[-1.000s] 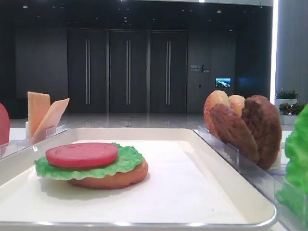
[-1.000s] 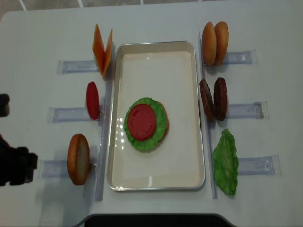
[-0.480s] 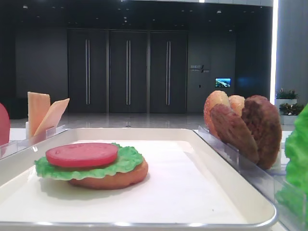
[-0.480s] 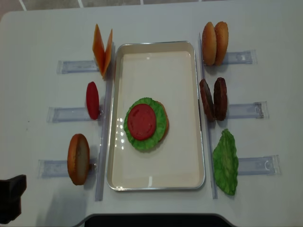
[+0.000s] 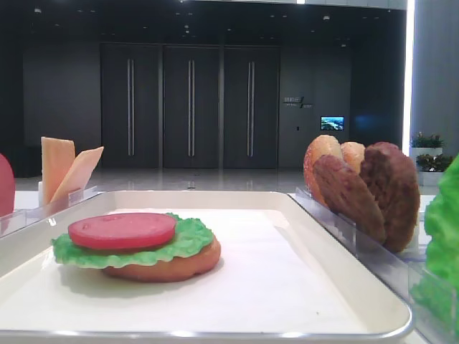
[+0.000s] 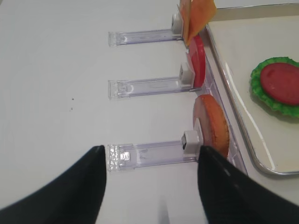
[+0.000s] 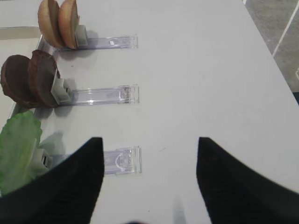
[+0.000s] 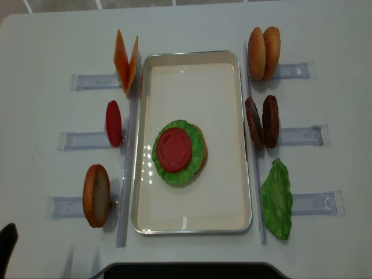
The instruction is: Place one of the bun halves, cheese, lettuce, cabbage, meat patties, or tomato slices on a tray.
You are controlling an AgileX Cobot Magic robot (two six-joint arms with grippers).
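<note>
White tabletop (image 8: 52, 40) spreads under everything, and the white tray (image 8: 192, 64) lies at its middle, well off to the right of the left gripper (image 6: 149, 186) and to the left of the right gripper (image 7: 149, 182). On the tray a bun half (image 8: 201, 152) carries a lettuce leaf (image 8: 197, 152) topped by a tomato slice (image 8: 174, 149). Another lettuce leaf (image 7: 16, 151) stands just left of the right gripper; farther ahead of it stand two meat patties (image 7: 28, 79), then two bun halves (image 7: 58, 21). Ahead and right of the left gripper stand a single bun half (image 6: 211, 126), a tomato slice (image 6: 198, 67) and the cheese (image 6: 198, 14), each in a clear holder (image 6: 145, 154). Both grippers hang over bare table with jaws spread, grasping nothing.
</note>
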